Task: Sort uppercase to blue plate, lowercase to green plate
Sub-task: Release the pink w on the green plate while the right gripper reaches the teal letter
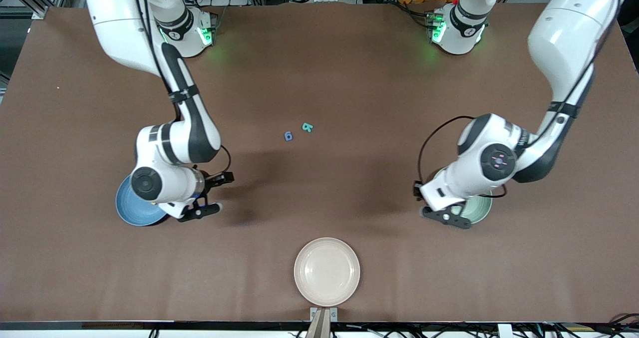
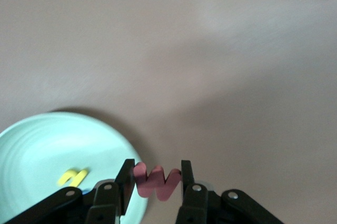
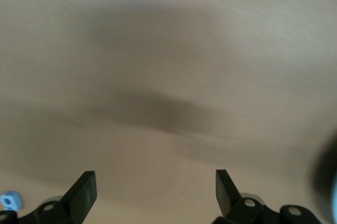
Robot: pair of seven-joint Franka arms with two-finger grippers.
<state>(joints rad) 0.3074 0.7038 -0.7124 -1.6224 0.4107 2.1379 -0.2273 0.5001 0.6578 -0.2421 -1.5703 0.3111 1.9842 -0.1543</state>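
Two arms low: left gripper (image 2: 156,182) pinching red w (image 2: 156,181) beside green plate (image 2: 31,145).

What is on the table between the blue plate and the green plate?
Two small pieces, one blue and one teal, on the brown table in the front view. The blue plate and green plate sit at opposite ends; the beige plate lies nearer the camera.

A red w (image 2: 156,181) and yellow h (image 2: 73,177) contrast with the mint-green plate (image 2: 37,145), blue plate (image 1: 131,209), beige plate (image 1: 327,271) and brown bench (image 1: 349,78).
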